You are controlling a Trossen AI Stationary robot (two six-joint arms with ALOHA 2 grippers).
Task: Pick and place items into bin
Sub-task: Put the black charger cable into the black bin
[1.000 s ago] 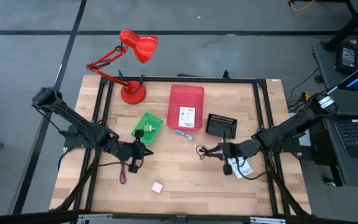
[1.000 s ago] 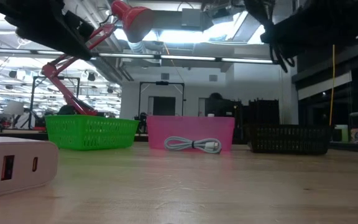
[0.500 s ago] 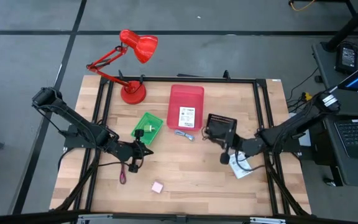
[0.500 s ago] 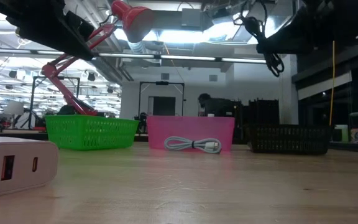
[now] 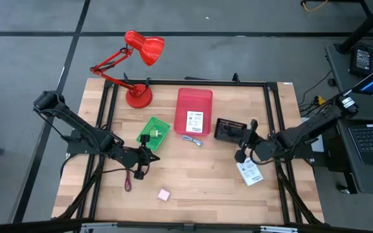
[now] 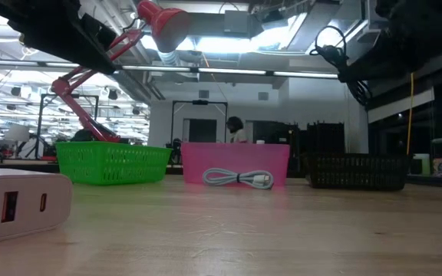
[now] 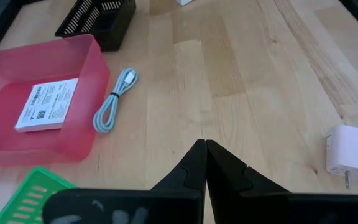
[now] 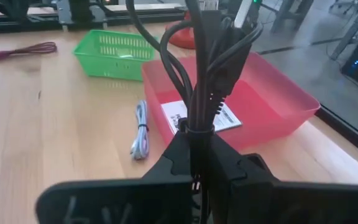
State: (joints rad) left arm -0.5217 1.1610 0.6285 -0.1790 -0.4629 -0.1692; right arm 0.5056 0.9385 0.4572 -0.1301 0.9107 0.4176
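My right gripper (image 5: 245, 144) hovers beside the black mesh basket (image 5: 229, 131), shut on a bundled black cord (image 8: 199, 68). In the low view the cord (image 6: 345, 63) is high above the table. My left gripper (image 5: 145, 158) is shut and empty, near the green basket (image 5: 154, 133) that holds a green-white piece. One white packet (image 5: 195, 122) lies flat in the red bin (image 5: 193, 97); another (image 5: 250, 172) lies flat on the table. The bluish cord (image 5: 192, 140), the purple cord (image 5: 128, 181) and the pink cube (image 5: 164, 193) lie on the wood. My right gripper pinches the black cord between its two fingers at the bound waist of the bundle (image 8: 197, 127). The cord's loops (image 8: 191, 37) stick out past the fingertips. The whole bundle is lifted clear of the table.
A red desk lamp (image 5: 138, 97) stands at the far left corner of the table. A black metal frame (image 5: 272, 110) runs along the table's edges. Bare wood lies between the two grippers and along the near edge around the pink cube (image 7: 352, 158).
My right gripper has carried the black cord from the middle of the table toward the right and far side, up beside the black basket, turning as it went. The white packet near it now shows more fully. My left arm has kept still.
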